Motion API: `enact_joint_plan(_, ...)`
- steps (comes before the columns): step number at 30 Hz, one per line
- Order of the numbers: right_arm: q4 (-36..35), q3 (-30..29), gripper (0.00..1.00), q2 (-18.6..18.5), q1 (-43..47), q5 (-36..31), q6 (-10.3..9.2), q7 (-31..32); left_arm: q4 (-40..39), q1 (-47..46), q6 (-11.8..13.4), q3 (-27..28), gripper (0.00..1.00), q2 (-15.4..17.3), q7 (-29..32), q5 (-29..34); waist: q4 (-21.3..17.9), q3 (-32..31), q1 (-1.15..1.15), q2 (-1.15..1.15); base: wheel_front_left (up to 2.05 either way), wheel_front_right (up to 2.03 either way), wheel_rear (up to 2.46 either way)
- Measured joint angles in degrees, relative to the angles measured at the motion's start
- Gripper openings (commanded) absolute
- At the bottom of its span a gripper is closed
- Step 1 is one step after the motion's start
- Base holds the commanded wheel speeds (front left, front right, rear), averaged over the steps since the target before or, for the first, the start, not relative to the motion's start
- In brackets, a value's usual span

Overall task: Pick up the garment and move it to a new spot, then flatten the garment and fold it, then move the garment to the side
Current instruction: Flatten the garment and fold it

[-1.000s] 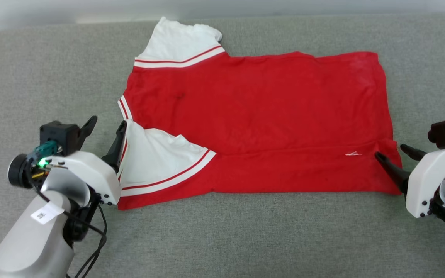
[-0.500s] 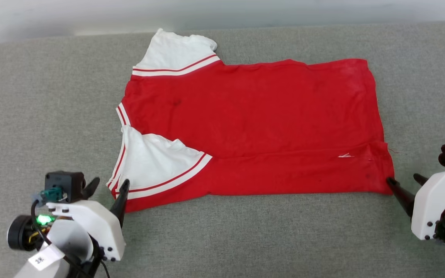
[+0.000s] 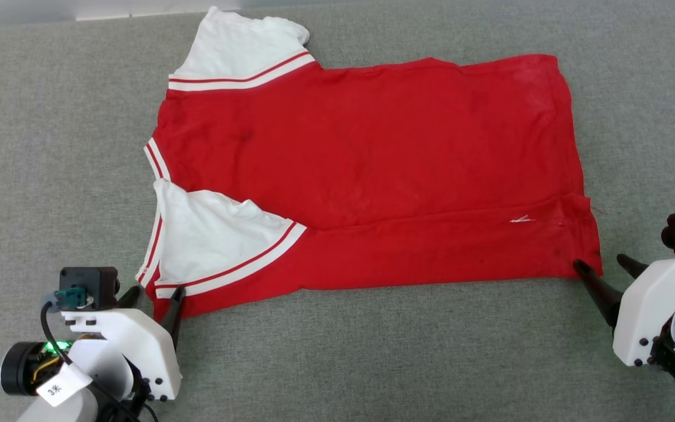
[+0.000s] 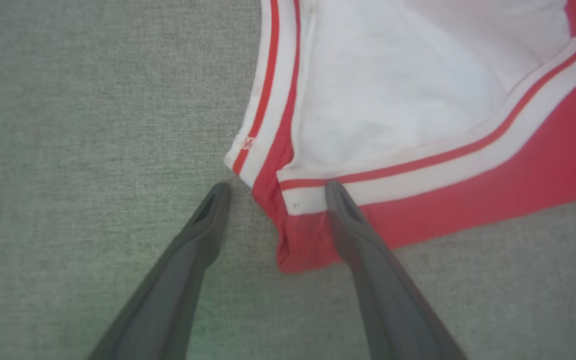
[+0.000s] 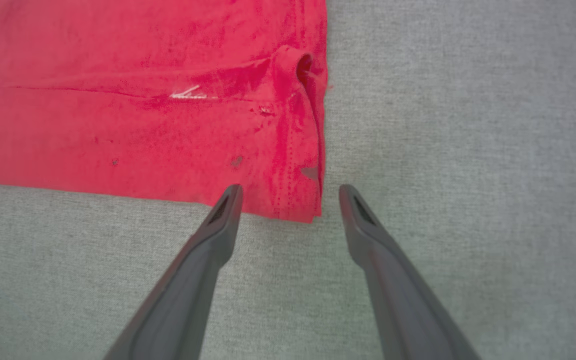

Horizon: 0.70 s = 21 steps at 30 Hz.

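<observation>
Garment (image 3: 372, 152) unheld; left hand (image 3: 157, 289), right hand (image 3: 600, 262) gape wide.

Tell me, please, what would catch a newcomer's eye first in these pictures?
A red jersey-style T-shirt with white, stripe-trimmed short sleeves lies spread across the middle of the grey fabric surface. The open left gripper brackets its near sleeve-side corner, and the open right gripper brackets its near hem corner.
</observation>
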Motion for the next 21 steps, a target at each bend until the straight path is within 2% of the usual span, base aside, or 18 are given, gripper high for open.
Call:
enact_joint_plan(7,-0.8,0.0,1.00,0.3,-0.4,-0.2,0.00,-0.3,1.3,-1.5,-1.1,-0.8,1.00,0.8,2.6,-0.4,-0.7,1.6,-0.01,0.00,0.00,0.00,0.00)
enact_joint_plan(8,-0.8,0.0,1.00,0.3,-0.4,-0.2,0.00,-0.3,1.4,-1.7,-1.5,-1.0,0.45,0.7,2.7,-0.7,-0.7,1.7,-0.01,0.00,0.00,0.00,0.00)
enact_joint_plan(9,-0.8,0.0,1.00,0.3,-0.4,-0.2,0.00,-0.4,1.6,-1.8,-1.8,-1.2,0.00,0.6,2.7,-0.7,-0.6,1.6,-0.01,0.00,0.00,0.00,0.00)
enact_joint_plan(12,-0.6,0.1,1.00,0.1,-0.5,-0.8,0.00,-0.4,1.8,-2.0,-2.9,-1.7,0.00,-0.1,2.5,-1.3,-0.3,1.1,0.00,0.00,0.00,0.00,0.00)
enact_joint_plan(16,0.3,-0.4,1.00,-0.2,-0.6,-2.1,0.00,-0.2,1.8,-1.9,-3.2,-2.3,0.00,-0.4,1.0,-0.7,0.3,-0.1,0.00,0.00,0.00,0.00,0.00)
enact_joint_plan(21,2.6,-0.3,1.00,-0.8,-1.0,-4.8,0.00,1.4,-1.9,-2.0,-2.2,-2.1,0.00,0.0,-0.7,1.4,1.6,-1.2,0.00,0.00,0.00,0.00,0.00)
